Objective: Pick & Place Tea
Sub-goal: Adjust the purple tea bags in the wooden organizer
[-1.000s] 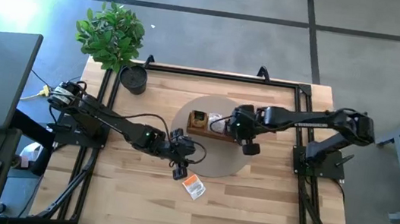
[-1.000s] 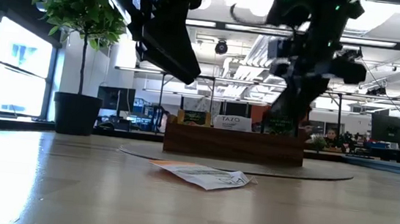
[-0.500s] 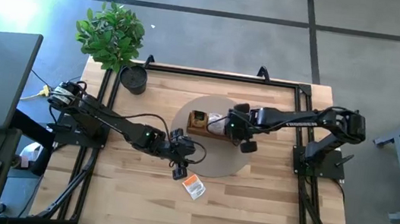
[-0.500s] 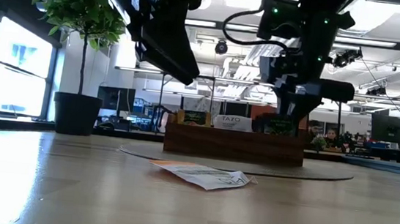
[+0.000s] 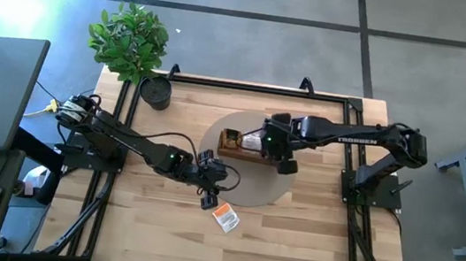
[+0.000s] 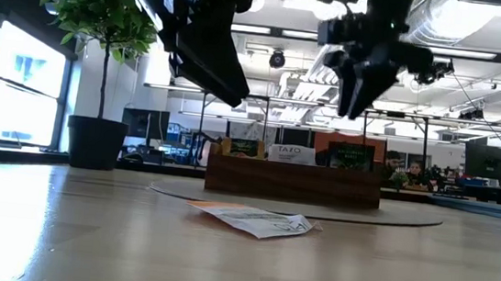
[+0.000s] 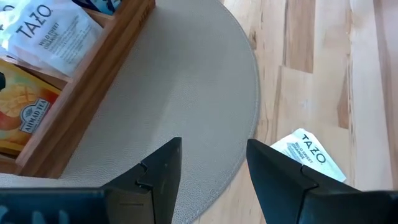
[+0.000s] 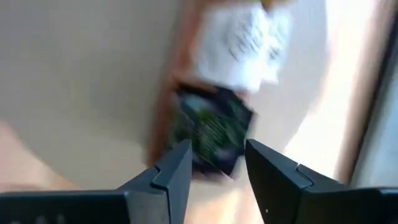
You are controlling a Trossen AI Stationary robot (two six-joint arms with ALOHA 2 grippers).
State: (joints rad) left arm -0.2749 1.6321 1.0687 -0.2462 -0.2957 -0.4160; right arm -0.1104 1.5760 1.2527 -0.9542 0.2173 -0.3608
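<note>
White packet (image 5: 225, 218) lies off mat edge (image 5: 252, 203).

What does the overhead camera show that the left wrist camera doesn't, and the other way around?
Only the high view shows the potted plant, the right pincer over the wooden tray, and the left arm's full span across the table.

Only the left wrist view shows the print on the packets: the TAZO lettering on the white packet in the tray and the yellow mango packet beside it.

Both show the left pincer open and empty, the round grey mat, and the loose white-and-orange packet lying on the bare wood just off the mat.
</note>
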